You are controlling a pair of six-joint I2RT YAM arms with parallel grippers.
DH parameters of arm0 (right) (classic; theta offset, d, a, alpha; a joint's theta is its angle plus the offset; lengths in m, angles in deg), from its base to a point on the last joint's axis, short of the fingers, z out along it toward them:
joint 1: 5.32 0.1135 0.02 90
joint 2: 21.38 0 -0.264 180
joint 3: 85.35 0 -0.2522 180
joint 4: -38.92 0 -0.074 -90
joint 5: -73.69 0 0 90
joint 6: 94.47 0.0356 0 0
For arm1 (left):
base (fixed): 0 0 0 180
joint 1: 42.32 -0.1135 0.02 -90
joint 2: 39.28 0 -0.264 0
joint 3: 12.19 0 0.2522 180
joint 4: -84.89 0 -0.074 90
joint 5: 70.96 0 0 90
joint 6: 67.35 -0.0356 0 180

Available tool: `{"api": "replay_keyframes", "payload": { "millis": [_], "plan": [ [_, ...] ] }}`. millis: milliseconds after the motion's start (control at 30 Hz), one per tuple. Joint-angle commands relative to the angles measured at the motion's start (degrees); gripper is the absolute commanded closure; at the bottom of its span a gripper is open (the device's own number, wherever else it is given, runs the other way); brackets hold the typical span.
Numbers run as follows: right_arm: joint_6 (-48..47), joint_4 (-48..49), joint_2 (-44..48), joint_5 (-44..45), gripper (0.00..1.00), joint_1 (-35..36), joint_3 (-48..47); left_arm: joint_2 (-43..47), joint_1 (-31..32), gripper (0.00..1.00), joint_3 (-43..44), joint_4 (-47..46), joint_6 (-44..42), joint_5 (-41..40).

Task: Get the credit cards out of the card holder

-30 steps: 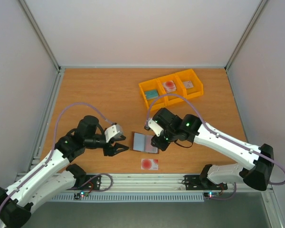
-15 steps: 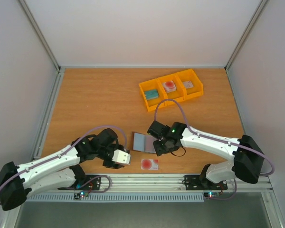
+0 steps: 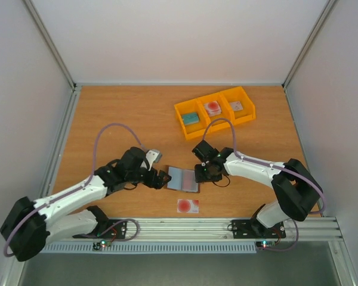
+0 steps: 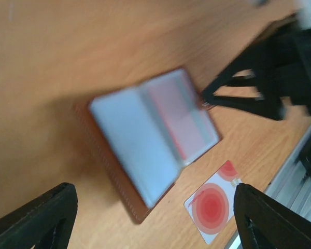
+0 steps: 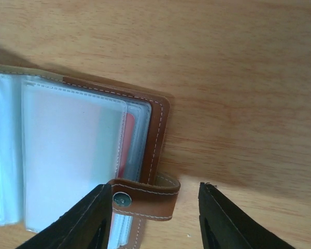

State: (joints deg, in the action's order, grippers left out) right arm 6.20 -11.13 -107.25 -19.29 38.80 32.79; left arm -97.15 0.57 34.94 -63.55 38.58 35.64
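The brown card holder lies open on the table, its grey-blue lining and clear sleeves facing up. One of the credit cards, red, shows inside a sleeve of the card holder. A pale card with a red round spot lies loose in front of it. My left gripper stands open at the holder's left edge, with the blurred holder and the spotted card ahead of it. My right gripper is open around the snap tab. Its left finger touches the tab's end.
A yellow three-part bin stands at the back right with small items in its compartments. The aluminium rail runs along the near edge, just in front of the loose card. My right gripper shows dark beyond the holder in the left wrist view.
My left gripper came lower at the holder's left side and opened wider. My right gripper dropped low at the holder's right edge, around the snap tab.
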Motion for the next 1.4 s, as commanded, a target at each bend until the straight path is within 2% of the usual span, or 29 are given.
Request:
{"api": "replay_keyframes", "payload": {
  "millis": [0,133,300,367,533,667,733,833,900,1033,1100,1200,1267,1367],
  "plan": [
    [-0.3,4.5,0.1,-2.9,0.55,-0.4,0.9,-6.0,-2.5,0.15,-6.1,-11.0,25.4,0.1],
    [-1.5,3.7,-0.1,-1.4,0.57,-0.4,1.5,-12.9,-4.2,0.09,-8.3,-23.7,27.3,3.9],
    [-1.7,5.6,-1.7,-2.8,0.60,-0.4,2.5,-19.3,-4.1,0.08,-7.4,-26.0,28.3,4.0],
    [-1.9,7.2,-2.1,-3.3,0.62,-0.4,2.9,-21.4,-4.1,0.13,-7.0,-27.9,28.7,5.3],
    [-1.8,9.2,-2.7,-5.2,0.66,-0.4,2.7,-24.5,-2.7,0.43,-5.6,-30.1,27.8,7.7],
    [-1.7,10.5,-2.5,-7.0,0.66,-0.7,2.9,-23.3,-2.4,0.74,-6.3,-31.5,28.0,7.7],
    [-2.4,10.8,-1.5,-8.8,0.66,-2.1,3.4,-21.5,-2.4,0.97,-6.8,-32.3,27.5,7.9],
    [-6.0,11.0,4.2,-12.2,0.64,-6.1,4.4,-14.6,-2.4,1.00,-8.1,-34.6,24.6,8.2],
    [-9.4,10.5,12.6,-14.4,0.58,-8.4,4.5,-7.3,-2.8,1.00,-9.6,-34.9,20.6,7.9],
    [-17.9,10.2,24.5,-26.5,0.36,-11.3,1.1,6.5,-7.6,1.00,-9.4,-30.3,12.3,11.3],
    [-19.9,9.8,27.3,-32.1,0.23,-11.9,-1.7,11.7,-9.3,1.00,-7.3,-27.7,8.8,11.7],
    [-22.0,9.4,27.9,-37.2,0.03,-11.9,-6.8,17.7,-10.6,1.00,-5.2,-28.7,3.3,13.8],
    [-23.0,9.0,28.2,-37.9,0.03,-11.9,-9.6,20.4,-11.2,1.00,-4.5,-30.6,2.7,15.5],
    [-25.6,6.9,28.7,-38.6,0.08,-11.9,-14.1,23.3,-11.4,1.00,-4.1,-32.3,3.2,17.4]
  ]
}}
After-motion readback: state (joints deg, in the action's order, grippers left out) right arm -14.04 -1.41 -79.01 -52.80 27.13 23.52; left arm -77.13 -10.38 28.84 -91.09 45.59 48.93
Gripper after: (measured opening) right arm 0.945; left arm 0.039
